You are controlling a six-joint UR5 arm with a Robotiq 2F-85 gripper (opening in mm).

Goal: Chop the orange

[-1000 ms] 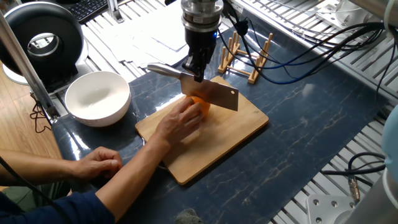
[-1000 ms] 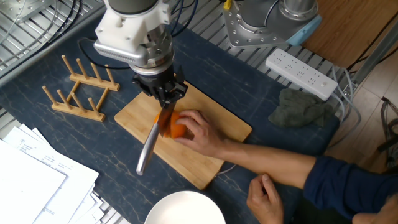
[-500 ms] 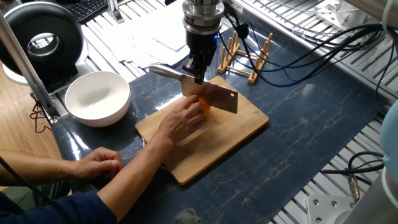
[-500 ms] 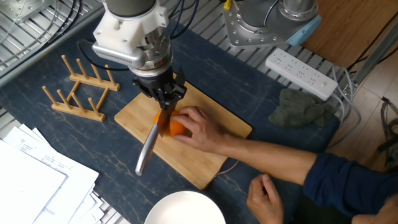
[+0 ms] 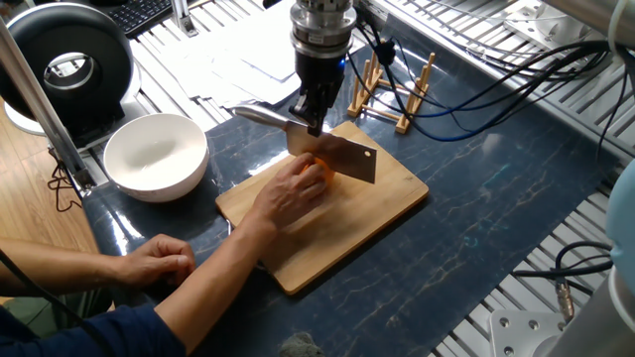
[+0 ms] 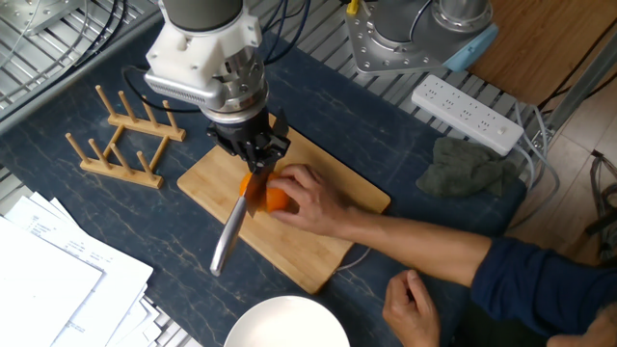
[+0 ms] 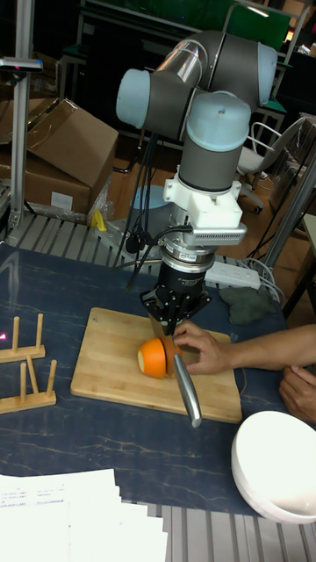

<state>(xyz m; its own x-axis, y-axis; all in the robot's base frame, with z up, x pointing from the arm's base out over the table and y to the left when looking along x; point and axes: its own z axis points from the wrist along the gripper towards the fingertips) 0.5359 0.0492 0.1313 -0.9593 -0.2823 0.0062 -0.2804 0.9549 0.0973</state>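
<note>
The orange (image 5: 319, 170) (image 6: 274, 199) (image 7: 153, 357) rests on the wooden cutting board (image 5: 387, 203) (image 6: 207, 173) (image 7: 101, 369). A person's hand (image 5: 288, 196) (image 6: 313, 202) (image 7: 204, 347) holds it steady. My gripper (image 5: 310, 117) (image 6: 252, 162) (image 7: 172, 320) is shut on a cleaver (image 5: 337, 156) (image 6: 228, 236) (image 7: 187, 391) near where blade meets handle. The blade sits on top of the orange, its edge in the fruit. In the tall fixed view the orange shows to the left of the blade, with the hand on the right.
A white bowl (image 5: 156, 154) (image 6: 286, 324) (image 7: 274, 465) stands near the board. A wooden peg rack (image 5: 392, 89) (image 6: 123, 135) (image 7: 19, 373) is at the far side. The person's other hand (image 5: 159, 260) (image 6: 410, 306) rests on the table. A grey cloth (image 6: 465, 169) and power strip (image 6: 468, 108) lie nearby.
The cleaver and gripper have edged slightly lower onto the orange. The holding hand stays in place.
</note>
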